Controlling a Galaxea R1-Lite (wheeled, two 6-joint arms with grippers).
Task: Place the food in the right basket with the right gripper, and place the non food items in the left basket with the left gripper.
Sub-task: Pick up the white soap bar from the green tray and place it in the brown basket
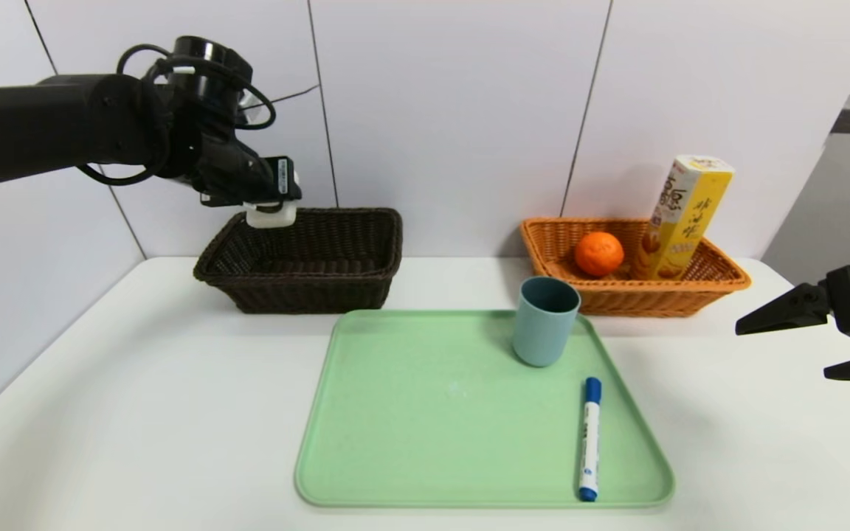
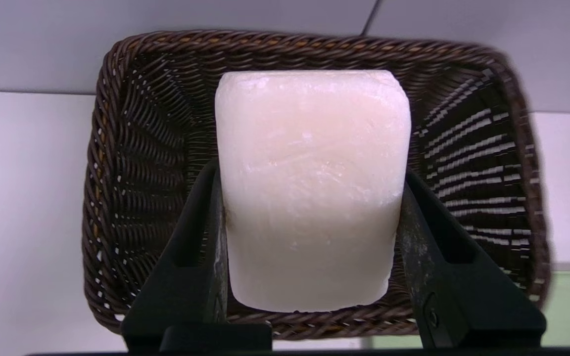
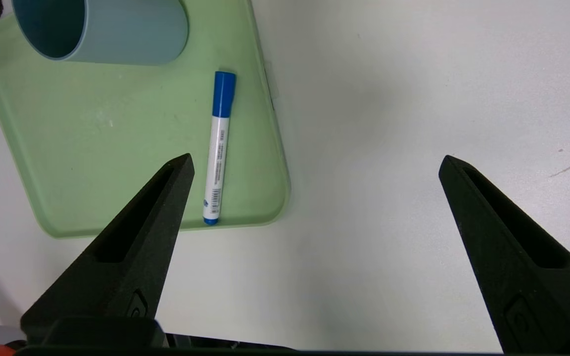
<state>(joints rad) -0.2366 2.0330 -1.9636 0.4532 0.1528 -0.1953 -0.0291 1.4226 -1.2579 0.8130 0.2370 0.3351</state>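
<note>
Soap carried over the dark basket

The left gripper (image 2: pixel 309 198), clamped on the white soap bar (image 2: pixel 309 188), hangs above the dark basket (image 1: pixel 299 284); released near its rim, the bar could bounce out. The right gripper (image 3: pixel 314 168) waits apart, well right of the basket.

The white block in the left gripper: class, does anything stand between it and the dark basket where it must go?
Nothing visible does. The left gripper holds the white block above the dark basket, whose inside looks bare beneath it.
</note>
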